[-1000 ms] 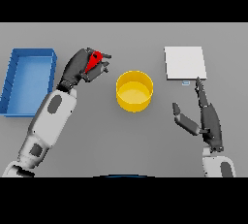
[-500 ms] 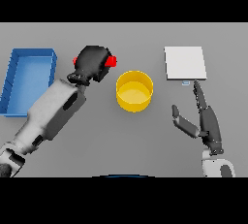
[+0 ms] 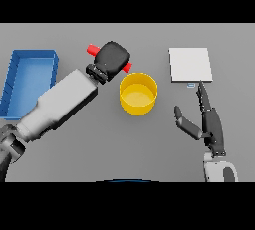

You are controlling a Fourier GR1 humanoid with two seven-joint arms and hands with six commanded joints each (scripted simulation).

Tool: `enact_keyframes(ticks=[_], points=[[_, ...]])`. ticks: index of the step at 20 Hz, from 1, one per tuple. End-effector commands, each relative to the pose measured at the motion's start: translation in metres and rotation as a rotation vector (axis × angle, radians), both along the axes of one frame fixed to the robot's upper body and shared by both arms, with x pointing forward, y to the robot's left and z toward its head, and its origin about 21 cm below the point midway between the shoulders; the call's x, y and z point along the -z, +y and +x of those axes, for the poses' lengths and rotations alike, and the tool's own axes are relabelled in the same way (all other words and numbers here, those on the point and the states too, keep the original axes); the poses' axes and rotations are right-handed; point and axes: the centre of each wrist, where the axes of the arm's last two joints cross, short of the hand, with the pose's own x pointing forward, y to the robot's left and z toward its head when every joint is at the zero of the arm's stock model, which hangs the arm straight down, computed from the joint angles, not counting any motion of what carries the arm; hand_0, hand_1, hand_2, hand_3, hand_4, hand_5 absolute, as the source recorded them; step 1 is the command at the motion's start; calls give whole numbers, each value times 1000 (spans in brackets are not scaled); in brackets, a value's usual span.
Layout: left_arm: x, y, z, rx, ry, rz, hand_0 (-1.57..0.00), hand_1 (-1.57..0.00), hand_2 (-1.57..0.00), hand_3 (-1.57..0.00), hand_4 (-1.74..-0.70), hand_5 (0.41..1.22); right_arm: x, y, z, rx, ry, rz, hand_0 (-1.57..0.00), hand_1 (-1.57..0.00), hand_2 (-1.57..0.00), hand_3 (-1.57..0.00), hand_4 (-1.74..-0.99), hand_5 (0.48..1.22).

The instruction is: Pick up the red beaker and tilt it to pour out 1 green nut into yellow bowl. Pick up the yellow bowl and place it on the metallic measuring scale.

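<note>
My left hand [image 3: 112,58] is shut on the red beaker [image 3: 92,50], which shows only as red ends poking out on either side of the hand. The beaker lies tipped sideways, one end right at the rim of the yellow bowl [image 3: 138,93]. The bowl stands at the table's middle, just right of that hand. No green nut is visible. The metallic measuring scale [image 3: 190,64] is a pale square plate at the back right. My right hand [image 3: 211,124] rests open on the table in front of the scale, fingers straight.
A blue tray [image 3: 30,80] lies at the left side of the table, behind my left forearm [image 3: 60,104].
My left hand has carried the red beaker right toward the yellow bowl and turned it over onto its side. The right hand has barely shifted.
</note>
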Motion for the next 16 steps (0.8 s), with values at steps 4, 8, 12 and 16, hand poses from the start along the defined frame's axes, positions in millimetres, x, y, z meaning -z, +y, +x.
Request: enact_keyframes(ticks=[4, 8, 12, 16], points=[[2, -15, 1, 108, -19, 189, -1571, -1571, -1571, -1475, -1726, 1219, 3, -4, -3, 2, -9, 38, 1, 1, 1, 1, -1291, 648], [1, -24, 1, 160, -51, 376, -1571, -1571, -1571, -1532, -1735, 1220, 0, 0, -2, -1, -12, 23, 1, 1, 1, 1, -1293, 631], [-4, -34, 0, 218, -114, 503, -1571, -1571, -1571, -1555, -1739, 1221, 3, -1, -1, 20, 0, 8, 1, 1, 1, 1, -1278, 609], [-7, -45, 6, 249, -146, 606, -1571, -1571, -1571, -1564, -1737, 1221, 4, -3, -2, 28, 3, -10, 1, 1, 1, 1, -1260, 586]])
